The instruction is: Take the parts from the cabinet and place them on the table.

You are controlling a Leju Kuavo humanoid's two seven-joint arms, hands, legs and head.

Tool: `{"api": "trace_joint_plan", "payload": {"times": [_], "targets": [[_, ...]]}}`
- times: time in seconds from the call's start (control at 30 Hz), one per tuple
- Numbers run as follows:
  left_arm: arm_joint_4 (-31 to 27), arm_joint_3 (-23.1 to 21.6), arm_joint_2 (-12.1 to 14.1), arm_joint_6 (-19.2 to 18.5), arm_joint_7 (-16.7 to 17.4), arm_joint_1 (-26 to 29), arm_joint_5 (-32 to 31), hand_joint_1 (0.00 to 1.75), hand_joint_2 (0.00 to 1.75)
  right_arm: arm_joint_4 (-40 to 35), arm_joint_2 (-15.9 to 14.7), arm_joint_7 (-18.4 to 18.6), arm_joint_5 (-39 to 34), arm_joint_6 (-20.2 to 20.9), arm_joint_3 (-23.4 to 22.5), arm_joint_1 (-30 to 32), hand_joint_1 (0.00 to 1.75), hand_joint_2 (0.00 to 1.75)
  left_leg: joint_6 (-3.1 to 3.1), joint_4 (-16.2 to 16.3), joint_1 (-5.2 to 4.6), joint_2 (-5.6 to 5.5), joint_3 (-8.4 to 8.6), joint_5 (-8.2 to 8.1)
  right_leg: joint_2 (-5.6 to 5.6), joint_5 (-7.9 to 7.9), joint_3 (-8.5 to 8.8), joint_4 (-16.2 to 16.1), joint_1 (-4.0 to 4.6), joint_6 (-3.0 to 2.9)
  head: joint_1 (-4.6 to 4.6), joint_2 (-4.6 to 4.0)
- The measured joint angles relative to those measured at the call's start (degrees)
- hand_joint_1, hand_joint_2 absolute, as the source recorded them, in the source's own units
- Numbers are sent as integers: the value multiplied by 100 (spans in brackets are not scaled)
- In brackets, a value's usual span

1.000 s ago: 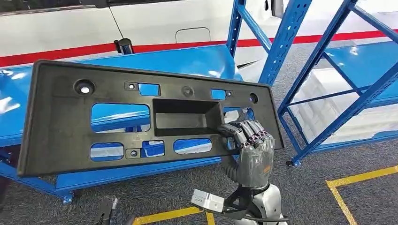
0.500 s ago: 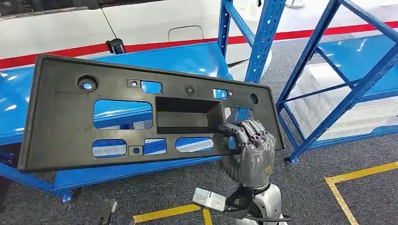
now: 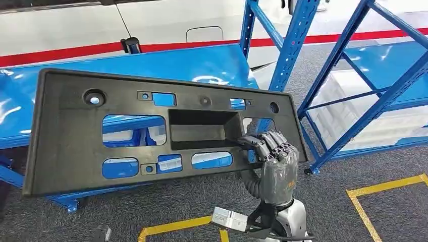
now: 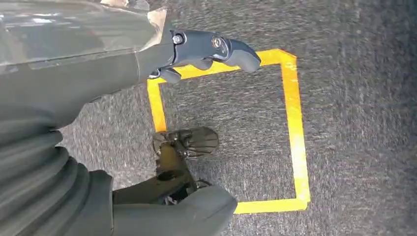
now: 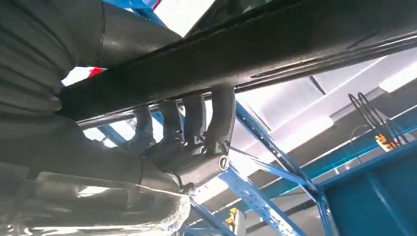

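Panel (image 3: 151, 128), black and slotted, held upright over the blue tabletop (image 3: 75, 75), sits slightly lower against it than a second ago. Right hand (image 3: 270, 154) grips its lower right edge. Left hand (image 4: 206, 51) hangs open. Set-down probably next.

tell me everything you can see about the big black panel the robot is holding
The black panel is a long, flat, matte part that looks like moulded plastic. It has a recessed rectangular pocket in the middle, several rounded rectangular cut-outs and small round holes. It is held up in the air, facing the camera and tilted, in front of the blue shelf. The right hand grips its lower edge near one end.
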Motion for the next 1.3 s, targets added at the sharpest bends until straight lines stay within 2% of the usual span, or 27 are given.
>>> {"api": "trace_joint_plan", "payload": {"times": [0.03, 0.1, 0.17, 0.23, 0.27, 0.33, 0.37, 0.4, 0.47, 0.53, 0.57, 0.6, 0.7, 0.73, 0.77, 0.83, 0.87, 0.9, 0.93, 0.97, 1.03, 1.07, 1.1, 1.2, 1.23, 1.27, 1.3], "targets": [[-29, 35, -4, 2, -2, 14, 11, 0, 175, 2, -9, -9, -7, 0, 4, -13, 175, 175, -19, 18, 3, -9, -2, 2, -1, 158, 306, -547, -26, 31, 2, 0], [-64, 105, -7, 2, -9, 22, 13, 0, 175, 13, -22, -33, -18, 0, 11, -39, 175, 175, -104, 38, -33, -19, -31, 15, 14, 162, 333, -696, 21, -78, -2, 0], [-79, 147, -15, 2, -13, 32, 13, 0, 175, 22, -35, -41, -26, 0, 15, -45, 175, 175, -180, 9, -17, -21, -49, 68, 16, 193, 300, -663, 52, -128, -5, 0], [-90, 175, -13, 2, -13, 57, 13, 0, 175, 22, -42, -42, -33, 0, 15, -59, 175, 175, -237, 62, 21, -41, -98, 7, 7, 273, 290, -704, -47, -240, -7, 0], [-99, 201, -15, 2, -15, 70, 13, 0, 175, 22, -39, -42, -35, 0, 18, -63, 175, 175, -251, 253, 17, -37, -180, -205, 3, 302, 265, -705, -39, -293, -11, 0], [-112, 234, -29, 2, -15, 88, 17, 0, 175, 35, -44, -55, -66, 0, 24, -76, 175, 175, -294, 1203, 19, -39, -578, -773, -6, 342, 190, -702, -17, -347, -24, 0], [-112, 249, -29, 4, -15, 101, 24, 0, 175, 53, -44, -61, -88, 0, 33, -81, 175, 175, -307, 1630, 19, -38, -751, -947, -5, 361, 156, -699, -4, -357, -24, 0], [-112, 267, -26, 13, -15, 115, 35, 0, 175, 74, -46, -66, -116, 0, 44, -82, 175, 175, -311, 1854, 19, -38, -821, -990, -6, 381, 135, -694, 4, -361, -26, 0], [-112, 313, -29, 20, -15, 129, 53, 0, 175, 112, -46, -77, -158, 0, 48, -99, 175, 175, -289, 1468, 19, -37, -548, -716, -5, 391, 123, -683, 8, -347, -24, 0], [-123, 350, -31, 22, -20, 121, 66, 0, 175, 151, -46, -114, -188, 0, 55, -144, 175, 175, -251, 470, 20, -37, 58, -289, -4, 395, 124, -661, 9, -335, -24, 0], [-125, 372, -31, 20, -28, 108, 66, 0, 175, 162, -44, -138, -206, 0, 57, -165, 175, 175, -215, 102, 17, -50, 246, -312, -2, 410, 117, -657, 24, -308, -22, 0], [-127, 391, -39, 20, -37, 98, 66, 0, 175, 168, -42, -158, -212, 0, 57, -190, 175, 175, -192, 54, -13, -44, 249, -287, -2, 423, 78, -631, 83, -285, -20, 0], [-133, 426, -53, 20, -50, 100, 46, 0, 175, 197, -33, -171, -212, 0, 57, -214, 175, 175, -83, 60, -59, -43, 172, -214, -3, 513, 38, -685, 46, -150, -22, 0], [-133, 431, -81, 20, -52, 91, 22, 0, 175, 199, -35, -171, -201, 0, 55, -222, 175, 175, -4, -19, 16, -21, 165, -137, -2, 477, -9, -638, 91, -123, -18, 0], [-138, 433, -77, 18, -52, 77, 9, 0, 175, 201, -31, -171, -177, 0, 55, -220, 175, 175, 17, -38, -11, -15, 140, -95, 6, 333, -102, -498, 64, -137, -15, 0], [-149, 444, -83, -2, -57, 61, -33, 0, 175, 203, -29, -168, -151, 0, 52, -231, 175, 175, 92, -35, -16, -4, 43, -27, 8, -169, -406, 297, 43, -221, -7, 0], [-149, 450, -83, -9, -57, 57, -39, 0, 175, 208, -26, -168, -149, 0, 52, -227, 175, 175, 96, -30, -21, 0, -17, 11, 8, -399, -593, 813, 37, -223, -7, 0], [-149, 468, -85, -15, -59, 59, -42, 0, 175, 212, -26, -168, -144, 0, 50, -225, 175, 175, 92, -26, -21, 4, -68, 47, 8, -501, -680, 1125, 34, -193, -4, 0], [-149, 477, -90, -26, -59, 61, -48, 0, 175, 217, -28, -168, -140, 0, 44, -221, 175, 175, 82, -24, -22, 4, -116, 83, 7, -487, -627, 1145, 30, -147, -7, 0], [-149, 481, -92, -44, -59, 59, -50, 0, 175, 217, -26, -171, -136, 0, 42, -219, 175, 175, 66, -23, -22, 4, -153, 115, 7, -396, -430, 902, 28, -91, -7, 0], [-149, 488, -98, -50, -59, 53, -55, 0, 175, 217, -22, -175, -125, 0, 42, -221, 175, 175, 30, -22, -21, -3, -203, 175, 3, -91, 253, -165, 21, -12, -7, 0], [-151, 488, -101, -52, -61, 48, -57, 0, 175, 214, -11, -177, -123, 0, 42, -224, 175, 175, 1, -22, -18, -2, -216, 207, 3, -22, 613, -732, 27, -42, -4, 0], [-151, 490, -109, -55, -66, 43, -57, 0, 175, 216, -7, -179, -123, 0, 44, -228, 175, 175, -46, -24, -35, -4, -244, 243, 10, 2, 700, -869, 93, -82, -13, 0], [-151, 490, -123, -55, -66, 41, -87, 0, 175, 214, 6, -188, -123, 0, 33, -210, 175, 175, -146, -93, -25, -2, -236, 358, 17, 86, 544, -864, 110, -143, -9, 0], [-151, 490, -123, -57, -68, 40, -90, 0, 175, 214, 15, -195, -120, 0, 31, -215, 175, 175, -189, -98, -43, -13, -254, 391, 13, 155, 524, -935, 44, -208, -9, 0], [-151, 499, -114, -57, -68, 35, -96, 0, 175, 214, 31, -203, -120, 0, 26, -221, 175, 175, -204, -17, -11, -34, -315, 229, -5, 203, 571, -940, -30, -241, -24, 0], [-151, 501, -116, -57, -68, 37, -98, 0, 175, 212, 52, -219, -120, 0, 22, -216, 175, 175, -216, 270, -3, -34, -406, -111, -3, 254, 525, -936, -31, -313, -33, 0]]}}
